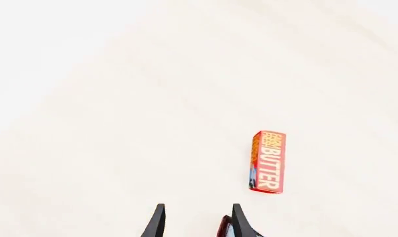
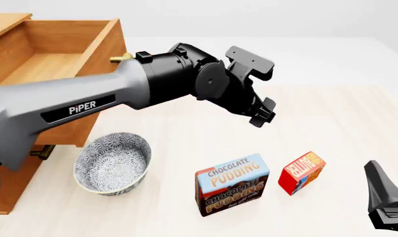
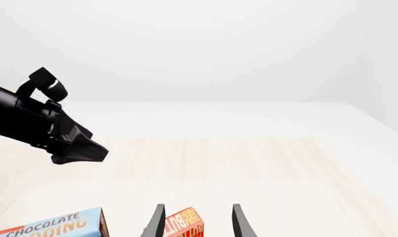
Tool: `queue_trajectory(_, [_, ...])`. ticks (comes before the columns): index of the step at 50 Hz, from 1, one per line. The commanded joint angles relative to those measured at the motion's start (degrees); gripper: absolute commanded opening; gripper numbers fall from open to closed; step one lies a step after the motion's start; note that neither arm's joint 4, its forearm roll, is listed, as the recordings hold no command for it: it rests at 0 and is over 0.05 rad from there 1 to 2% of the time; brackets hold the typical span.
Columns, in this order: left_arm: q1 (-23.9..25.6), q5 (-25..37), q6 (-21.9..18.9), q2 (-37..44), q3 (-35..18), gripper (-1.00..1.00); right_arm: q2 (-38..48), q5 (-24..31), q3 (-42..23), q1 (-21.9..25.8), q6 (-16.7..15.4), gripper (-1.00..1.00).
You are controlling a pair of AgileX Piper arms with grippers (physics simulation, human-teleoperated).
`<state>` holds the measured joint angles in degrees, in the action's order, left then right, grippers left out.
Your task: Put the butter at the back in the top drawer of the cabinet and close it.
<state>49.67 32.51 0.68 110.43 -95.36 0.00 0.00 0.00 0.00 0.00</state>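
The butter (image 2: 302,173), a small red box with yellow lettering, lies flat on the table near the front, right of the pudding box. My left gripper (image 2: 261,117) hangs open high over the table, tilted down, with the butter (image 1: 268,161) beyond its fingertips and nothing held. My right gripper (image 2: 376,173) is open and low at the front right, and the butter (image 3: 182,226) lies ahead of its fingers, untouched. The cabinet (image 2: 8,190) stands at the left. Its top drawer (image 2: 101,47) is pulled out, and the part of its floor that shows is bare.
A patterned grey bowl (image 2: 113,163) sits in front of the cabinet. The blue-and-brown pudding box (image 2: 232,185) stands just left of the butter. The left arm (image 2: 87,106) spans from the cabinet side to mid-table and hides the table behind it.
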Motion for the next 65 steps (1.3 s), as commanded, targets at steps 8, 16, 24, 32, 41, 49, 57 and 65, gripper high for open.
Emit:
queue_trajectory(8, [2.39, 0.48, 0.93, 4.89, -3.71, 1.00, 0.00, 0.00, 0.00, 0.00, 0.00, 1.00])
queue_trajectory(16, [3.39, 0.62, 1.43, 7.02, -5.10, 1.00, 0.00, 0.00, 0.00, 0.00, 0.00, 1.00])
queue_trajectory(24, [4.06, 1.04, 2.18, 8.22, -6.45, 1.00, 0.00, 0.00, 0.00, 0.00, 0.00, 1.00])
queue_trajectory(32, [4.89, 1.11, 2.61, 9.78, -7.36, 1.00, 0.00, 0.00, 0.00, 0.00, 0.00, 1.00])
queue_trajectory(41, [5.74, 1.33, 3.24, 11.65, -8.62, 1.00, 0.00, 0.00, 0.00, 0.00, 0.00, 1.00])
queue_trajectory(49, [6.46, 1.42, 3.80, 13.60, -9.74, 1.00, 0.00, 0.00, 0.00, 0.00, 0.00, 1.00])
queue_trajectory(57, [6.98, 2.02, 4.25, 15.32, -11.42, 1.00, 0.00, 0.00, 0.00, 0.00, 0.00, 1.00])
queue_trajectory(65, [7.69, 1.80, 4.80, 16.58, -11.74, 1.00, 0.00, 0.00, 0.00, 0.00, 0.00, 1.00])
